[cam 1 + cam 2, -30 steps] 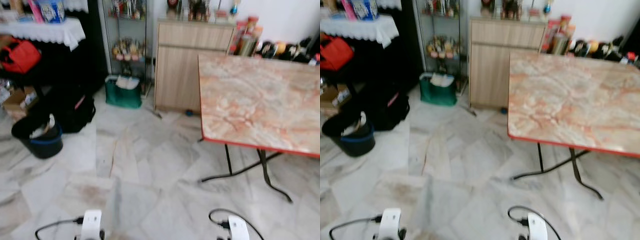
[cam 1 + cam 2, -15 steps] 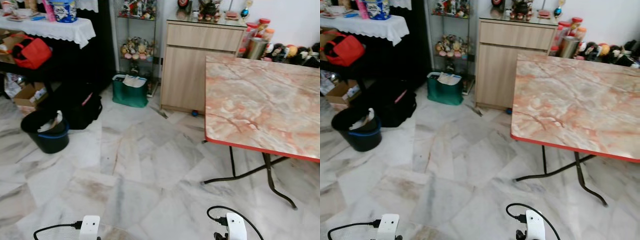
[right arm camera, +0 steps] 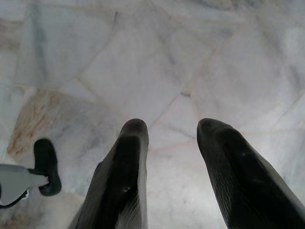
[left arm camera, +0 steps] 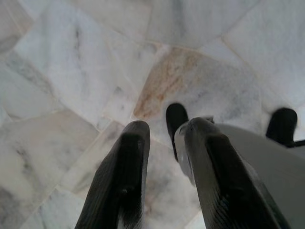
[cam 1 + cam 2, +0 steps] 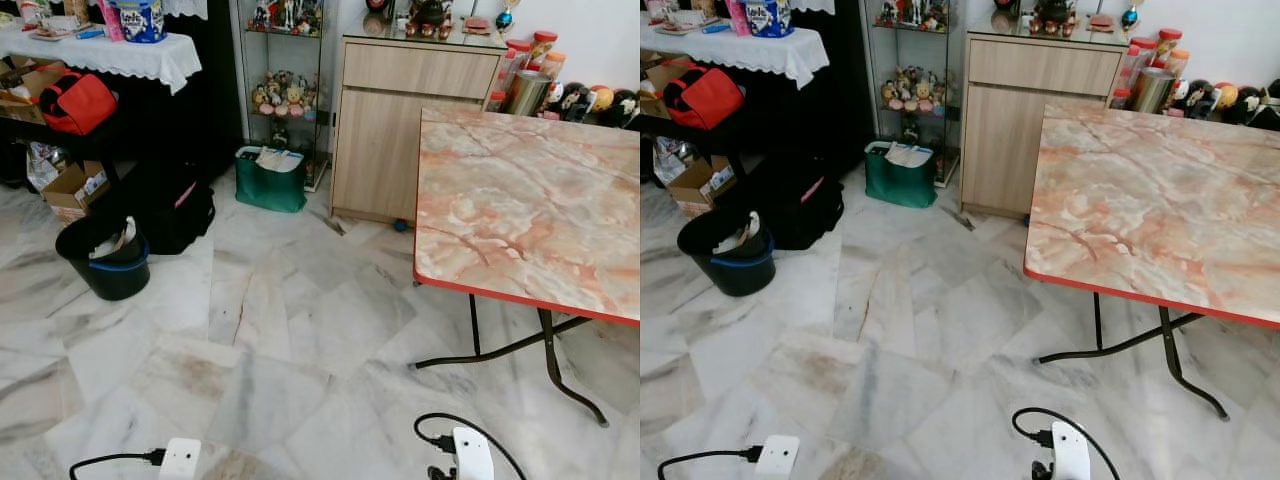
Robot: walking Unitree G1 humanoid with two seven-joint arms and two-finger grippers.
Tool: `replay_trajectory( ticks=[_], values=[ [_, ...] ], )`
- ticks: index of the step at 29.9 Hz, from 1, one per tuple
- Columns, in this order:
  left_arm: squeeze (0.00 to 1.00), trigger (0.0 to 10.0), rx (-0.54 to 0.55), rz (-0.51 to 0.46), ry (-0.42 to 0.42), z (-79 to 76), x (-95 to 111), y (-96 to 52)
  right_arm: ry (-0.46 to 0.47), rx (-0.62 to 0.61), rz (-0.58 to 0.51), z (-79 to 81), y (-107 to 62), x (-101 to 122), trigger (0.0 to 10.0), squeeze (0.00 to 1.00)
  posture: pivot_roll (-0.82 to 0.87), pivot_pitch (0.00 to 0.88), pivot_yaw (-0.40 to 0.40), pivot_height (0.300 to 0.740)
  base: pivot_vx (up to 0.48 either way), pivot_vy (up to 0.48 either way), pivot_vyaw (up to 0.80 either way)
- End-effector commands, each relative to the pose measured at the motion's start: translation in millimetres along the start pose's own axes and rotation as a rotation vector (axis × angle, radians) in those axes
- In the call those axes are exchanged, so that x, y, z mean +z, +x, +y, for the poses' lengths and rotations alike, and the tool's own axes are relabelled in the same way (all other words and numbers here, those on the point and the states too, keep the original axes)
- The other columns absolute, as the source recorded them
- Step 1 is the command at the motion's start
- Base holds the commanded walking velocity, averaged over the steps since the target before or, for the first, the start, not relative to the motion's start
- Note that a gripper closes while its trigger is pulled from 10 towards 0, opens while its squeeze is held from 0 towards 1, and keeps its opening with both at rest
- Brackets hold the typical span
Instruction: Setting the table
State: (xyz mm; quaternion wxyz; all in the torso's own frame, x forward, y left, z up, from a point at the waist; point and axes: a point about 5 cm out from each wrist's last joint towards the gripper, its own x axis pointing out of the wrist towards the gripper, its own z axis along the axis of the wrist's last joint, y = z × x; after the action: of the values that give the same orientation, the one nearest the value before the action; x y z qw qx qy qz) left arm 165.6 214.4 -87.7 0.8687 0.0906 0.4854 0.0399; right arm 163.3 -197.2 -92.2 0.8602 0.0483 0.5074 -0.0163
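The marble-patterned counter with a red rim stands at the right on black folding legs, its long axis running away from the robot toward the white wall, its top bare; its near edge faces the robot and its left edge borders a broad stretch of open marble floor. Past the far left corner of the counter stands a wooden cabinet, with jars and tins beside it. A green bag sits by a glass shelf of figurines. Further left are a black bucket, a black bag, a red bag and a cardboard box; any writing on them is too small to read. The left pincer hangs over the floor, fingers slightly parted, gripping nothing. The right pincer hangs likewise, fingers apart and empty.
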Motion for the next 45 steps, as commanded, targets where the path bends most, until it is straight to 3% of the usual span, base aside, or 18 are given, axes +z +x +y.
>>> replay_trajectory(
  ticks=[1, 15, 20, 26, 45],
  values=[
    [0.00, 10.0, -0.017, 0.018, 0.026, -5.5, -2.2, -0.1, 0.004, -0.014, -0.023, -4.6, -0.4, 5.4, 10.0, 0.00, 0.09, 0.000, -0.070, 0.740, 0.000, 0.000, 0.00],
    [0.00, 10.0, -0.026, 0.022, 0.031, -8.9, -3.3, -0.3, -0.004, -0.017, -0.021, -5.4, -0.6, 4.9, 10.0, 0.00, 0.10, 0.000, -0.073, 0.740, 0.000, 0.000, 0.00],
    [0.00, 10.0, -0.030, 0.026, 0.036, -10.0, -4.9, -0.6, -0.001, -0.021, -0.023, -5.9, -0.8, 4.5, 10.0, 0.00, 0.09, 0.000, -0.073, 0.740, 0.000, -0.480, 0.00],
    [0.00, 10.0, -0.037, 0.032, 0.054, -11.3, -6.4, -0.8, -0.004, -0.019, -0.022, -5.6, -0.8, 3.8, 10.0, 0.00, 0.10, 0.000, -0.072, 0.740, 0.000, 0.000, 0.00],
    [0.00, 10.0, -0.057, 0.038, 0.067, -17.5, -4.3, -0.5, 0.004, -0.011, -0.029, -4.5, -0.6, 4.8, 10.0, 0.00, 0.10, 0.000, -0.076, 0.740, 0.000, -0.470, 0.00]
  ],
)
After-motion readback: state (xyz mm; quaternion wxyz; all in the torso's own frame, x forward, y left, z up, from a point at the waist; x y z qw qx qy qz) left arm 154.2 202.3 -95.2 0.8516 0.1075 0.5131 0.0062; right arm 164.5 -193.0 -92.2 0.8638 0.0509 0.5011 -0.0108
